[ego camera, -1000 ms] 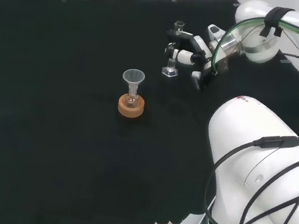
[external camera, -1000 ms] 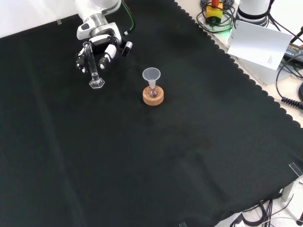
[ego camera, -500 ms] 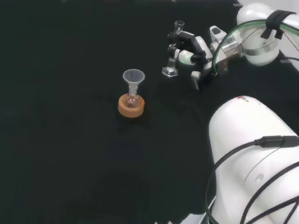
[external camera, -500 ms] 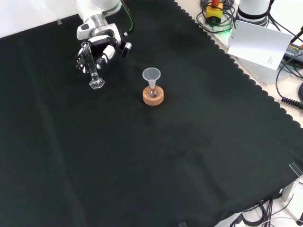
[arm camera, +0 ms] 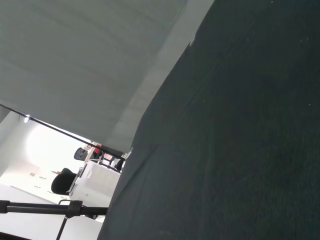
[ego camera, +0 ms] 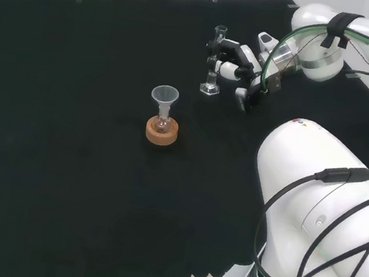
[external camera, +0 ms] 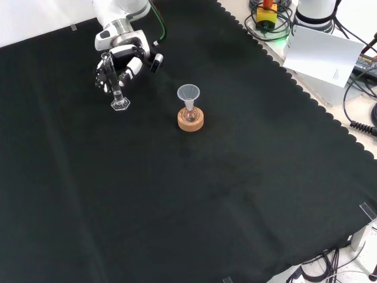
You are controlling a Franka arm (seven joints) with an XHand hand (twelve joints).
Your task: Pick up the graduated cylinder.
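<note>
Since a second ago the hand [external camera: 121, 62] has closed in on the graduated cylinder [external camera: 114, 84]: its fingers [external camera: 103, 75], then spread beside the tube, are now curled round the upper part of it, with the thumb on the other side. In the front view the cylinder's top sticks out above the fingers and its hexagonal foot shows just below the fingertips, on or just above the black cloth of the counter [external camera: 235, 194]; I cannot tell which. In the head view the cylinder [ego camera: 215, 62] is at the left of the hand [ego camera: 235, 62], within the fingers. Its long axis is upright, mouth up and foot down. Off toward the middle of the cloth from the hand, well apart, a funnel [external camera: 188, 94] sits in a small flask on a cork ring [external camera: 191, 121].
</note>
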